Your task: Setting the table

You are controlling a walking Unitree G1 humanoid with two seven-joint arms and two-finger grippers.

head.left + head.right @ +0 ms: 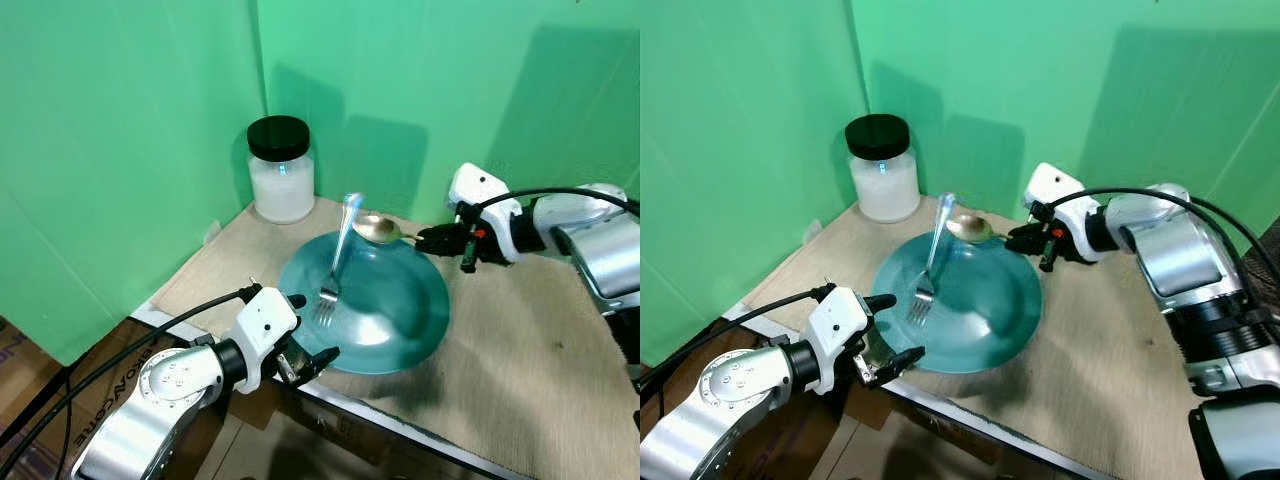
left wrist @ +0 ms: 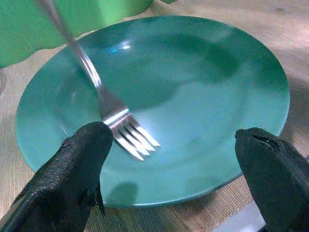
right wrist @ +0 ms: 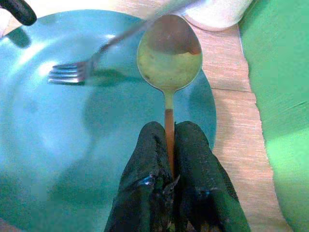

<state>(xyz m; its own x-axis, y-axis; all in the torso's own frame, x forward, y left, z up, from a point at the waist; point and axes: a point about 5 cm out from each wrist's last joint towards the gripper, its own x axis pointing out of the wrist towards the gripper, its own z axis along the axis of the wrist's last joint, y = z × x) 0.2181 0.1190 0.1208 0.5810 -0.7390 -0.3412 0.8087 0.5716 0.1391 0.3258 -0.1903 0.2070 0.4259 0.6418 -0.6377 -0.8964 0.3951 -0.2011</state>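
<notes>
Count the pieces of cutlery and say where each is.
2. The fork rests tines-down in the teal plate, handle leaning on the spoon's bowl above the plate's far rim. The spoon is held over that rim by the right gripper.

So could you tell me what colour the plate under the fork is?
The plate is teal, a blue-green; the left wrist view shows it best.

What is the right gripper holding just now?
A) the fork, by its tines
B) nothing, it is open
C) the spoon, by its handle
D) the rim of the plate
C: in the right wrist view the right gripper has its fingers pinched shut on the thin handle of the spoon, whose bowl hangs over the far rim of the teal plate.
</notes>
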